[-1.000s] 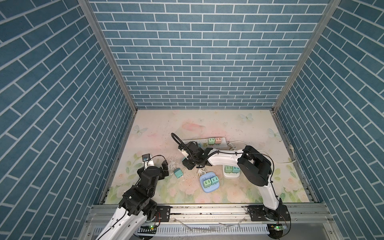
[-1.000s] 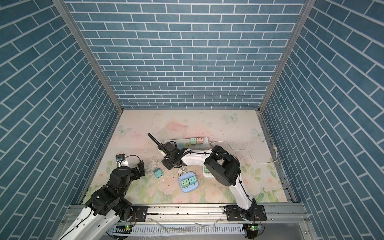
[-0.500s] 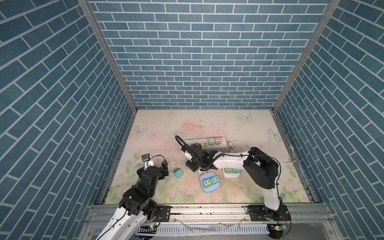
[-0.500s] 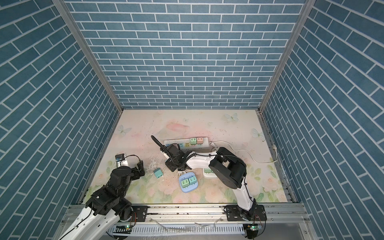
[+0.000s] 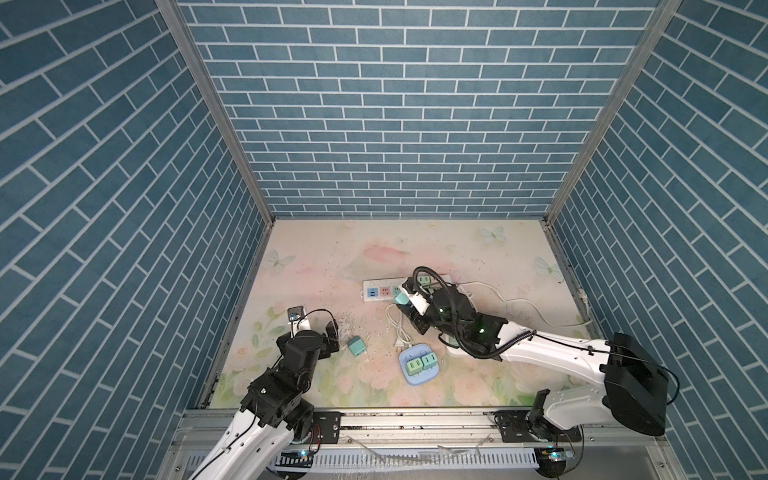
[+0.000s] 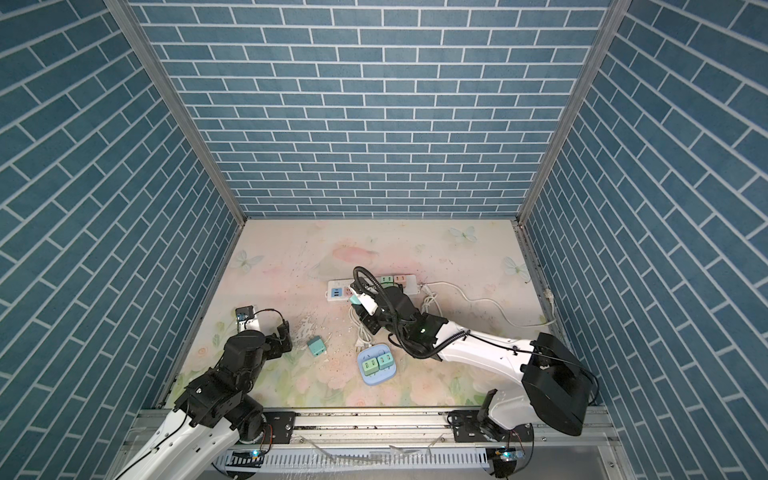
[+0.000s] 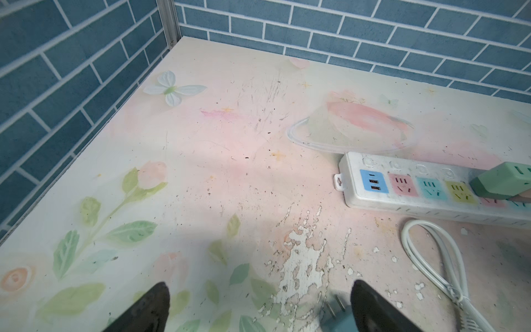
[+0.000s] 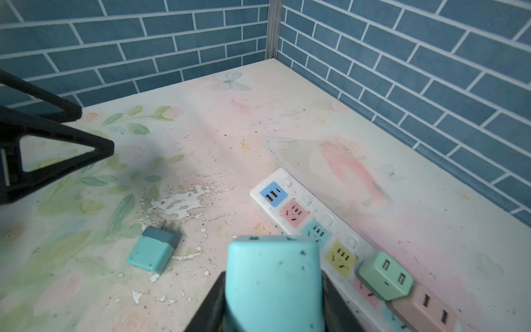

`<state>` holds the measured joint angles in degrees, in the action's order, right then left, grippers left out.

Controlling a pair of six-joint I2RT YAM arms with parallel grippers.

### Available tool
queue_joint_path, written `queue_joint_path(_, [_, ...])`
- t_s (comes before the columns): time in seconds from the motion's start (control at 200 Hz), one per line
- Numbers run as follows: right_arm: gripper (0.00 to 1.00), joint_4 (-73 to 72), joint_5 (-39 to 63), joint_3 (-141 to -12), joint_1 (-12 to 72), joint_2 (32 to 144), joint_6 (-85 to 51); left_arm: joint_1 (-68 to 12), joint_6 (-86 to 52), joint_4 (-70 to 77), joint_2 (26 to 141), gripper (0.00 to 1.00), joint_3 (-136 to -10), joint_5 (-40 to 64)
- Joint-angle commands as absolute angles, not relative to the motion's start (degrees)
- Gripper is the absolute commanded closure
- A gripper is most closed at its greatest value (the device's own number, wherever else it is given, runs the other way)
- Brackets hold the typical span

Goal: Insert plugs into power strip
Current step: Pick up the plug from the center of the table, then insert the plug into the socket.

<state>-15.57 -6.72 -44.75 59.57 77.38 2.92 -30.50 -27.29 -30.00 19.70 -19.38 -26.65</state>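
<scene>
Walls (image 5: 374,124) are blue brick with white joints. The table (image 5: 332,257) bears pastel flowers and butterflies. The strip (image 7: 352,184) is white with blue, pink, teal and yellow sockets. The speckled plug (image 8: 273,281) is pale teal; the green plug (image 8: 385,276) and tan plug (image 8: 425,310) are plain.

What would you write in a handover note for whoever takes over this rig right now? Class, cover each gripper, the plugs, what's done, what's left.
Right gripper: shut on a teal plug, held over the power strip, not yet inserted.
Left gripper: open, empty, close to a loose teal plug lying on the table.
Done: a green plug and a pinkish-tan plug sit in the strip.
Left: seat the held plug in one of the free sockets, then the loose one and two green plugs on the light-blue base.
</scene>
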Motion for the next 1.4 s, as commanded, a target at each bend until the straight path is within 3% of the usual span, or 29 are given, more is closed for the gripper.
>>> queue_joint_path(0.0, [0.88,-23.4,-7.6,-40.5,59.5,73.4,10.1,-30.2,-25.7,-28.0,19.8,0.0,-20.0,-26.1])
queue_joint_path(0.155, [0.94,-29.9,-6.0,-34.2,59.4,70.7,14.1,-30.2,-23.8,-27.6,19.6,0.01,-22.1,-20.8])
queue_joint_path(0.39, [1.0,-34.9,-2.7,-31.4,59.2,72.5,16.0,-30.2,-25.0,-18.1,24.7,0.0,-25.1,1.1])
queue_joint_path(0.51, [1.0,-38.1,-2.3,-30.9,59.2,75.3,16.0,-31.5,-25.9,-17.3,29.6,0.09,-28.3,6.6])
queue_joint_path(0.905, [1.0,-50.7,3.7,-30.5,59.1,85.2,13.9,-53.2,-22.4,-18.7,36.1,0.16,-35.8,-8.1])
queue_joint_path(1.395, [1.0,-60.4,9.3,-28.9,59.1,88.5,9.7,-56.2,-22.0,-17.3,43.2,0.18,-37.7,-7.8])
